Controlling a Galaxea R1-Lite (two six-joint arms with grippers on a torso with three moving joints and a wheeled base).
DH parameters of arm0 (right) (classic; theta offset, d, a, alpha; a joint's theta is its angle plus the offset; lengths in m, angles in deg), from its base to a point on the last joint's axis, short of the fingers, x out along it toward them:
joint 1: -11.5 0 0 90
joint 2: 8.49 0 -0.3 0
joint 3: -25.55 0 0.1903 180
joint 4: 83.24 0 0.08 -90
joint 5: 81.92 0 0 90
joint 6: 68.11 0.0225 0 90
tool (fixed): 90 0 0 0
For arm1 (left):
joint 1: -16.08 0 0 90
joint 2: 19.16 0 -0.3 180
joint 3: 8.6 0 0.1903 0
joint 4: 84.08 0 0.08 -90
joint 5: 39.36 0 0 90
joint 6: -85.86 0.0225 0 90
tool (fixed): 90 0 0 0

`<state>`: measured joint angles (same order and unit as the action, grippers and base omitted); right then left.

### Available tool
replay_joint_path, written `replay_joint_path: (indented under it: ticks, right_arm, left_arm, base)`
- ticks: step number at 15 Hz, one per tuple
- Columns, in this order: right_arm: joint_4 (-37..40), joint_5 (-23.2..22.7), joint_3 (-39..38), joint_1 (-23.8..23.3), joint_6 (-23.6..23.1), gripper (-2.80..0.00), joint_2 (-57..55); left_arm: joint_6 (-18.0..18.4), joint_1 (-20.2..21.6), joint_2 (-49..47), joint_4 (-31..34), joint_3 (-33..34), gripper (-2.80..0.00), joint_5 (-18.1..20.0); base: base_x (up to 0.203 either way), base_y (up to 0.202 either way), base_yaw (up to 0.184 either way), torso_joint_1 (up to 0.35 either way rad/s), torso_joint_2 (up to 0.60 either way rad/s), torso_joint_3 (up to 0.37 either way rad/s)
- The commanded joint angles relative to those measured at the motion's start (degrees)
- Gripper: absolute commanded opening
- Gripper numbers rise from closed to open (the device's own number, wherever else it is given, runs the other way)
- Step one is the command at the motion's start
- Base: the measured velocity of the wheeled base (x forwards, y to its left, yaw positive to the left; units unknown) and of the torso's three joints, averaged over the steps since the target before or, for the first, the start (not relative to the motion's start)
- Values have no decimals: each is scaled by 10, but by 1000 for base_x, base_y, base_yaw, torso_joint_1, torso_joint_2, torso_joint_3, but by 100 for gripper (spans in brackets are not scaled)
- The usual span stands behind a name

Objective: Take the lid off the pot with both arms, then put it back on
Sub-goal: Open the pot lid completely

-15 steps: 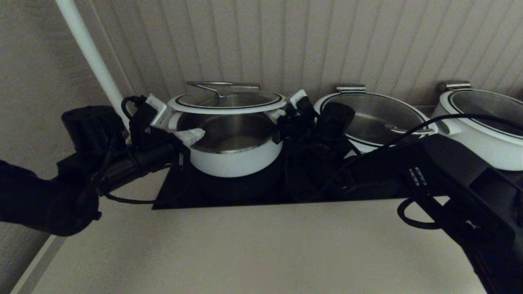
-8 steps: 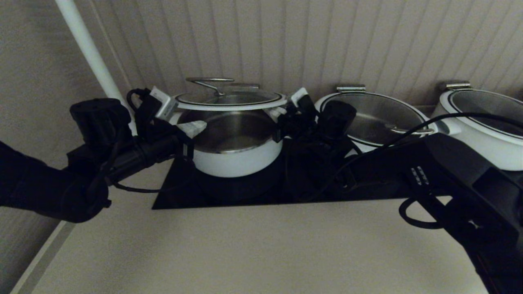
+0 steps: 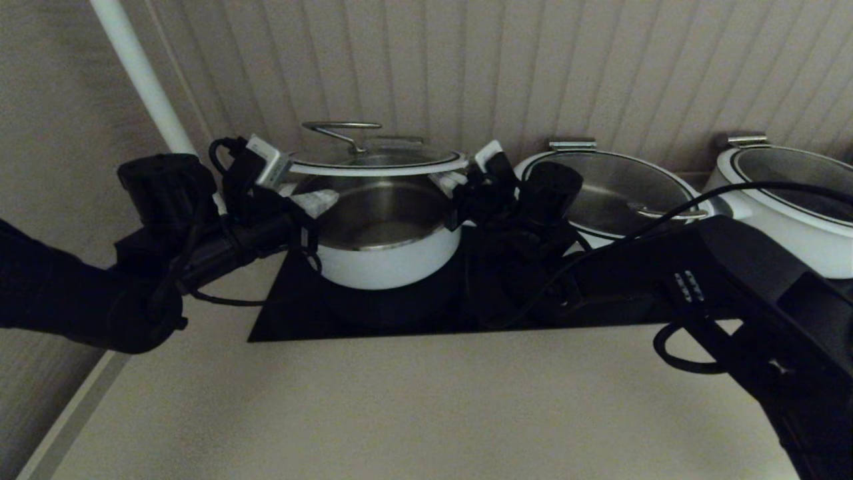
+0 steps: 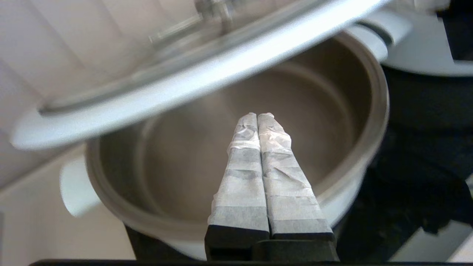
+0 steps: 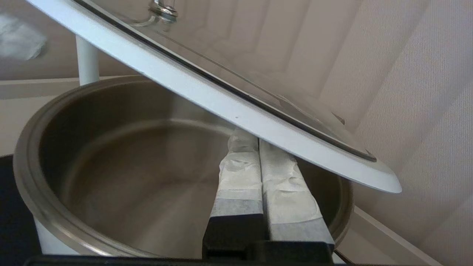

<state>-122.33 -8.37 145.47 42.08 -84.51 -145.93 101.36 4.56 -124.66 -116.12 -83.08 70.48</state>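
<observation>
I count three white pots along the panelled wall and three glass lids; the lid (image 3: 378, 162) I care about is raised clear of the pot (image 3: 386, 250), with open air showing between its white rim and the pot's steel mouth at the front and sides. That pot stands on a black cooktop (image 3: 293, 313) at the left end of the row, with a second pot (image 3: 616, 193) close on its right and a third pot (image 3: 786, 200) at the far right edge. A white pipe (image 3: 143, 80) runs up the wall just behind my left arm, so room is tight there; the pale counter (image 3: 413, 407) in front is open. My left gripper (image 4: 258, 116) reaches in over the pot's left side, its taped fingers pressed together with nothing between them, tips under the lid's edge. My right gripper (image 5: 249, 138) mirrors it from the right side, fingers likewise clenched flat together, their tips tucked beneath the lid's white rim.
</observation>
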Motion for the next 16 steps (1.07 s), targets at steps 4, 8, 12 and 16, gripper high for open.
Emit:
replay_joint_path:
  ticks: [4,8,12,16]
  right_arm:
    - [-7,-2,-6,10,-2,-280,4]
    - [-27,-2,-63,23,-2,-280,20]
    - [-61,-2,-153,26,-3,-280,56]
    - [-80,-2,-235,26,-4,-280,107]
  left_arm:
    - [1,0,-14,-2,-49,-280,1]
    - [1,0,-14,2,-49,-280,1]
    - [1,0,-14,2,-49,-280,1]
    - [1,0,-12,2,-49,-280,1]
  base:
    - [0,0,0,0,0,0]
    - [0,0,0,0,0,0]
    - [0,0,0,0,0,0]
    - [0,0,0,0,0,0]
